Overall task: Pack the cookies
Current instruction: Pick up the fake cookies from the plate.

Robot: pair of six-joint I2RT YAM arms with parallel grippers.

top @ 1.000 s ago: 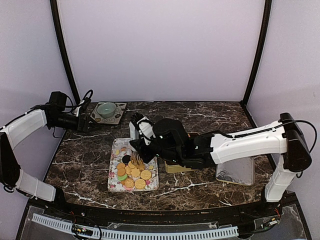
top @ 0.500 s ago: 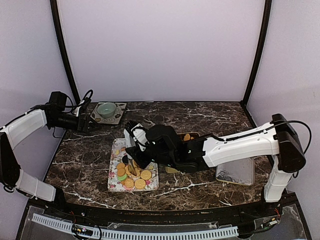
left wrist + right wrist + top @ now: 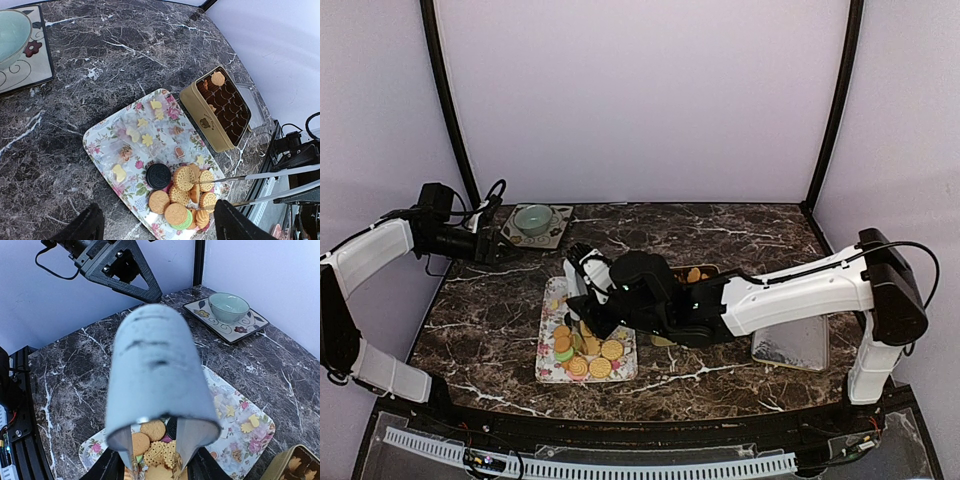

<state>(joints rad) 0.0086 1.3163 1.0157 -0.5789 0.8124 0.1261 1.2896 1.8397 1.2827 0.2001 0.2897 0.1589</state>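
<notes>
Right claw [image 3: 156,465] grips tongs [image 3: 260,174] whose tips straddle the heaped cookies [image 3: 187,192] on the tray [image 3: 107,137]; a skewed pinch risks scattering the pile, while the left claw [image 3: 157,230] gapes empty.

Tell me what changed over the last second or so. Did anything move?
The right arm shifted left and down over the flowered tray, lowering the tongs in the right gripper towards the cookies and covering more of the gold tin's front. No cookie visibly left the pile. The left gripper, open, the tray, the tin and the bowl stayed put.
</notes>
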